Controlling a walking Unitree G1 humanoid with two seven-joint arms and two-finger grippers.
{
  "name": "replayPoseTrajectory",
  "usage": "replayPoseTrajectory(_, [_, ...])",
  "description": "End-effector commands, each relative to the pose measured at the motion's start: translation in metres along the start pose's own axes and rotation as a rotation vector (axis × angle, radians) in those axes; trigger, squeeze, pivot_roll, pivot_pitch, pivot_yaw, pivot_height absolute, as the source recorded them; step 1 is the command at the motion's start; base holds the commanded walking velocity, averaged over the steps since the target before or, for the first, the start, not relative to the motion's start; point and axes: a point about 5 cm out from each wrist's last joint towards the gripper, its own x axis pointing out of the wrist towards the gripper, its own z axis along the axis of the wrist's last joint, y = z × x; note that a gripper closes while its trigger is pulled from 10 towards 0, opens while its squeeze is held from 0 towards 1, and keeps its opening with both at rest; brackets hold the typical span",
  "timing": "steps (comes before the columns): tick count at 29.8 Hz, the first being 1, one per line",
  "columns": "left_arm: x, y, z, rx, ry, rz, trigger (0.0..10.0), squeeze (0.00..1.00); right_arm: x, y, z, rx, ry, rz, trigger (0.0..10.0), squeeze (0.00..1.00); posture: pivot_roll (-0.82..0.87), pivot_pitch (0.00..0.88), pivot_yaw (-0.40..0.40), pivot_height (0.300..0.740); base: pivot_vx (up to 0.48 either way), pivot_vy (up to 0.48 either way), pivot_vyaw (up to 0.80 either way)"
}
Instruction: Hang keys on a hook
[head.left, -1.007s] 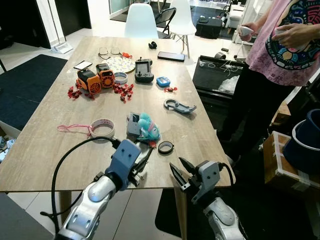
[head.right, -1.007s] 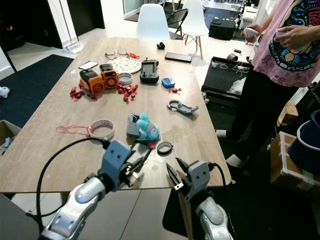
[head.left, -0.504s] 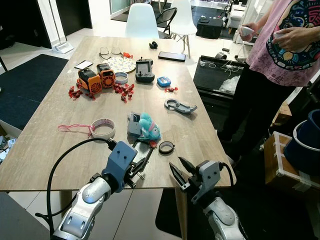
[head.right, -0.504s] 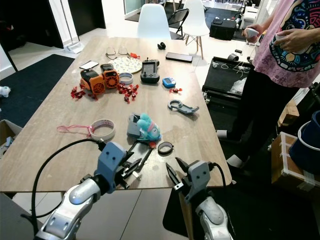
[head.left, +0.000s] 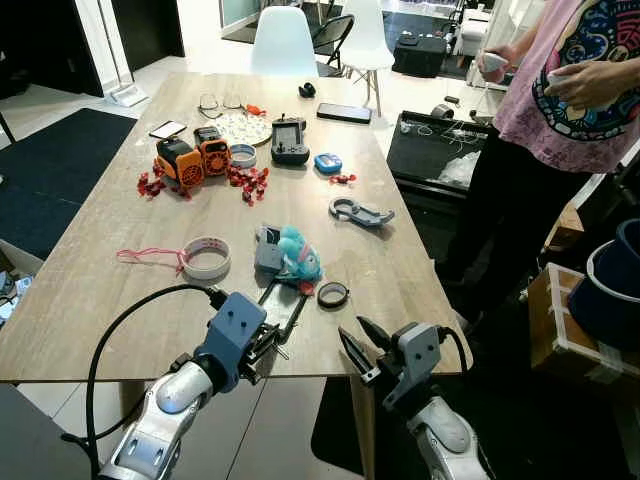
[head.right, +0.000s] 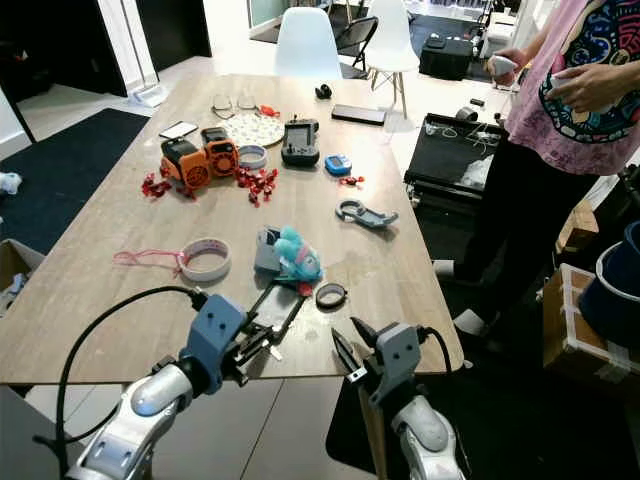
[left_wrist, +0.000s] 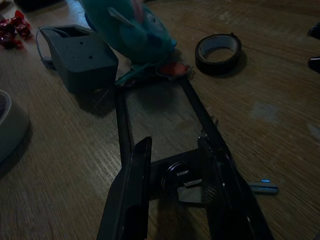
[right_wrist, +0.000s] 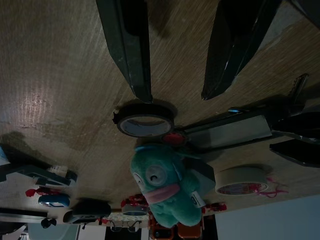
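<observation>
- Low over the near edge of the wooden table (head.left: 90, 290), the left gripper (left_wrist: 172, 187) is seen with its two black fingers spread a little, either side of the keys (left_wrist: 189, 187); contact cannot be told.
- The keys are joined to a flat, black-framed clear holder that reaches to a teal plush toy (head.left: 297, 254), which lies beside a grey box (head.left: 268, 248).
- A black tape ring (head.left: 332, 294) is found just right of the holder.
- Off the table's near corner, the right gripper (head.left: 355, 343) is held open and empty.
- A person in a pink shirt (head.left: 560, 85) is seen standing at the right.
</observation>
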Motion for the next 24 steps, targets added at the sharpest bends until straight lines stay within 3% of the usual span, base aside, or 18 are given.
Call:
replayPoseTrajectory(1, [-0.005,0.004,-0.008,0.020,0.031,-0.002,10.0,0.00,-0.003,-0.003,0.000,0.013,0.002,-0.021,10.0,0.00,0.06,0.061,-0.055,0.740,0.000,0.000,0.00])
replayPoseTrajectory(13, [-0.020,0.007,-0.020,0.008,0.055,-0.016,10.0,0.00,-0.004,-0.003,-0.001,0.015,0.006,-0.022,10.0,0.00,0.06,0.064,-0.057,0.740,0.000,0.000,0.00])
replayPoseTrajectory(24, [-0.020,0.006,-0.021,0.001,0.054,-0.023,10.0,0.00,-0.004,-0.003,-0.001,0.017,0.007,-0.023,10.0,0.00,0.06,0.063,-0.055,0.740,0.000,0.000,0.00])
